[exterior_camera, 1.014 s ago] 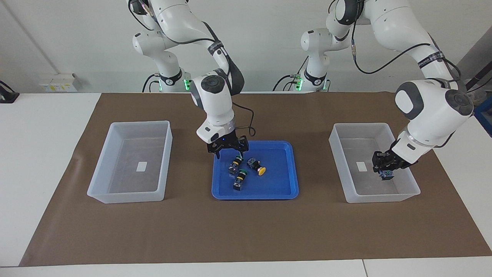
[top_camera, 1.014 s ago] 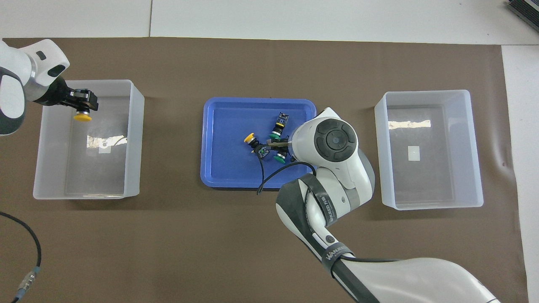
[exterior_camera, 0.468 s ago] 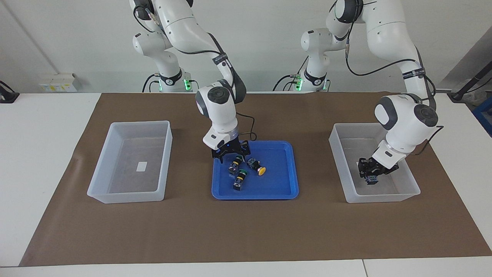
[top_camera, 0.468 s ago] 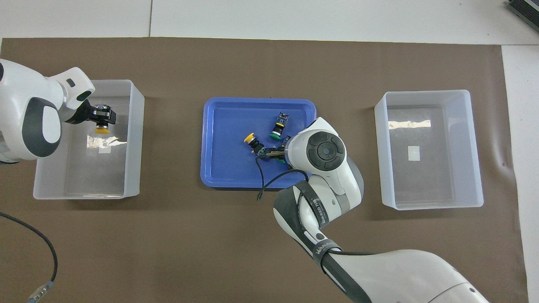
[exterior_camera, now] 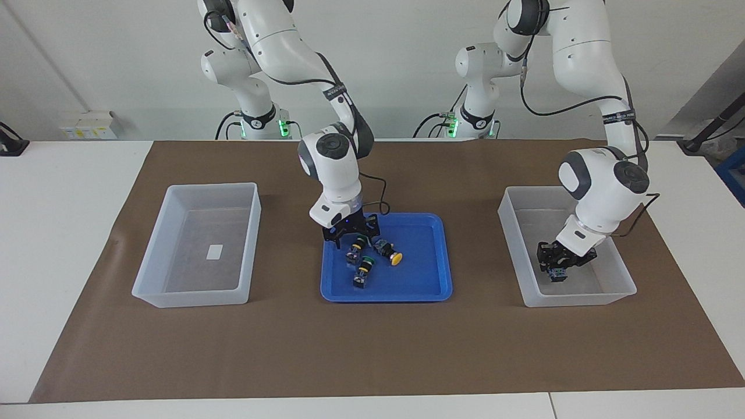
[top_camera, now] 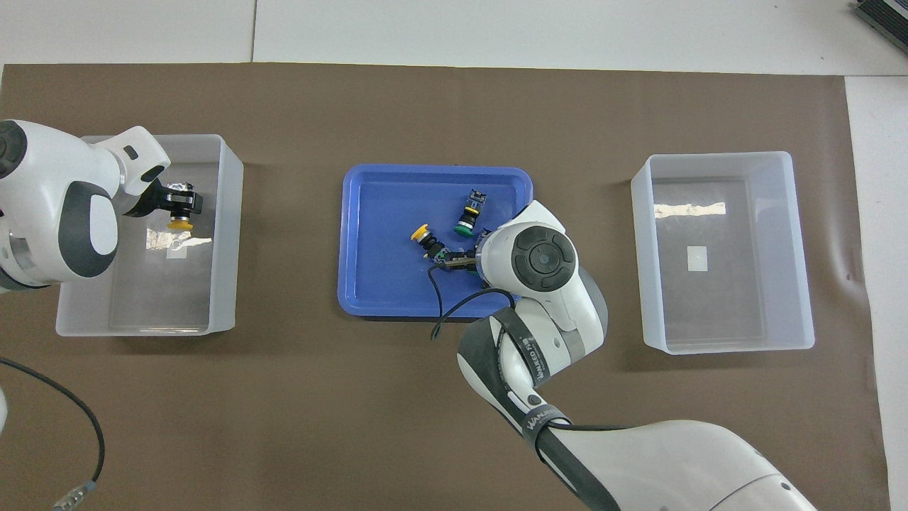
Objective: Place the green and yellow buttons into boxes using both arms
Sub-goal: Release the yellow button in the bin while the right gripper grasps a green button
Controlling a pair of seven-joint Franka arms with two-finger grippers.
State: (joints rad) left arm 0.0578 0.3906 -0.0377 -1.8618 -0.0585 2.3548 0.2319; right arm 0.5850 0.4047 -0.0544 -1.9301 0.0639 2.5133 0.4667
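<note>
1. My left gripper [exterior_camera: 560, 269] is down inside the box [exterior_camera: 527, 294] at the left arm's end of the table, over the floor near the corner farthest from the robots. It is pinching a yellow-capped button [top_camera: 177, 223] by its body. In the overhead view the cap points toward the robots, so the button's long axis runs about level.

2. My right gripper [exterior_camera: 351, 234] is low in the blue tray [exterior_camera: 433, 291], about midway between its near and far edges and toward the right arm's end. Its jaws are almost fully open and closing.

3. A green-capped button [exterior_camera: 359, 243] sits right under the right gripper, with its body slanting away from the robots.

4. Just beside it lie a second green-capped button [exterior_camera: 363, 270], nearer the tray's farther edge, and a yellow-capped one [exterior_camera: 389, 252] toward the tray's middle. All three are crowded together.

5. The box at the right arm's end [exterior_camera: 174, 294] holds only its white label [exterior_camera: 215, 251].

6. I judge the release in the left box needs only opening. The right grasp depends on straddling that button's body across its slant without nudging its neighbours.
</note>
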